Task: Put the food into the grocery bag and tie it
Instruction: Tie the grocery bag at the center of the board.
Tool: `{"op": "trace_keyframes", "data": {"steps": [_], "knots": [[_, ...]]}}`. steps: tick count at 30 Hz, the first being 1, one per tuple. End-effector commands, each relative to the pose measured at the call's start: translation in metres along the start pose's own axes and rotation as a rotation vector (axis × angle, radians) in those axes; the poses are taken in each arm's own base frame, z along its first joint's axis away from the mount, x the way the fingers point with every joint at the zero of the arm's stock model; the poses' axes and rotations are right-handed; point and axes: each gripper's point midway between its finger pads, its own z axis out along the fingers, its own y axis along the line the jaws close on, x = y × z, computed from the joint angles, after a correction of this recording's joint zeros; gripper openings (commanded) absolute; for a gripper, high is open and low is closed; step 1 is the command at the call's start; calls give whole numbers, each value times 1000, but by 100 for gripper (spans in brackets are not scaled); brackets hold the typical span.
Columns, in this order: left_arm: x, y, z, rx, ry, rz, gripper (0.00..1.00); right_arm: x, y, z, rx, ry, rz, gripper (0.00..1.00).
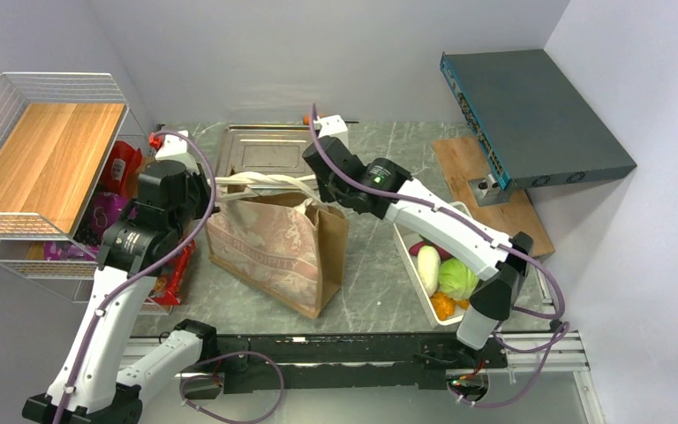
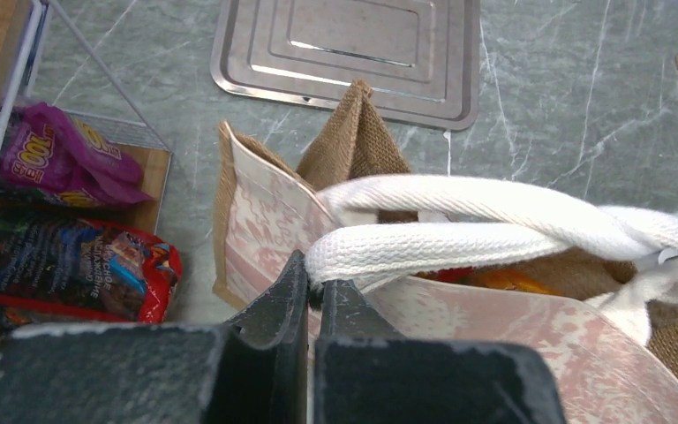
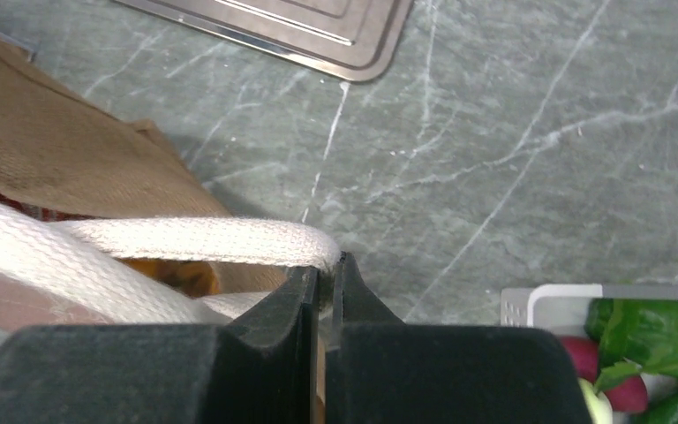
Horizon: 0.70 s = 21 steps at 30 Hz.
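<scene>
**Grocery bag held at both ends of its handles.** The brown grocery bag [image 1: 274, 256] stands just left of centre in the overhead frame, on the grey marbled bench [image 1: 380, 265]. Its mouth faces up and its white handles [image 2: 459, 216] are drawn out flat across the top.

In the left wrist view the two straps lie one over the other and cross in a twist at the right edge of the frame. Beneath them, inside the bag, a sliver of red and orange food [image 2: 494, 279] shows.

The left end effector [image 2: 311, 281] is closed on the left end of the handles, its fingers pinched on the white webbing above the bag's near wall. The right end effector [image 3: 327, 272] is likewise clamped on the webbing at the opposite end, over the bag's upper right corner.

Just behind the bag, toward the top of the overhead frame, lies a flat steel tray [image 1: 260, 150].

To the right of the bag, and apart from it, a white basket [image 3: 538, 299] holds:
- a white radish [image 1: 427, 268]
- a light green vegetable [image 1: 457, 278]
- an orange knobbly piece [image 1: 442, 305]

At the left edge a wire rack [image 1: 0, 106] carries a wooden shelf [image 1: 48, 159]. Under it lie a red snack packet [image 1: 172, 274] and a purple packet [image 2: 62, 159].

In the upper right corner a dark blue-grey box [image 1: 530, 115] sits over a wooden board [image 1: 503, 208].
</scene>
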Motion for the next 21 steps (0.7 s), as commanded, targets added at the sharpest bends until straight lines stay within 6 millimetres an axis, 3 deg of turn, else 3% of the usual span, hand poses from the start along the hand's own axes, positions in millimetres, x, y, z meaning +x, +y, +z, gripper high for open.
{"op": "trace_keyframes", "data": {"steps": [1, 13, 21], "knots": [[-11, 56, -18, -244, -106, -92, 0, 8, -120, -32, 361, 32, -60, 0], [22, 87, -30, -376, -106, -262, 0, 42, -188, -52, 508, 84, 32, 0], [61, 106, -43, -471, -83, -387, 0, 68, -217, -57, 553, 127, 116, 0]]}}
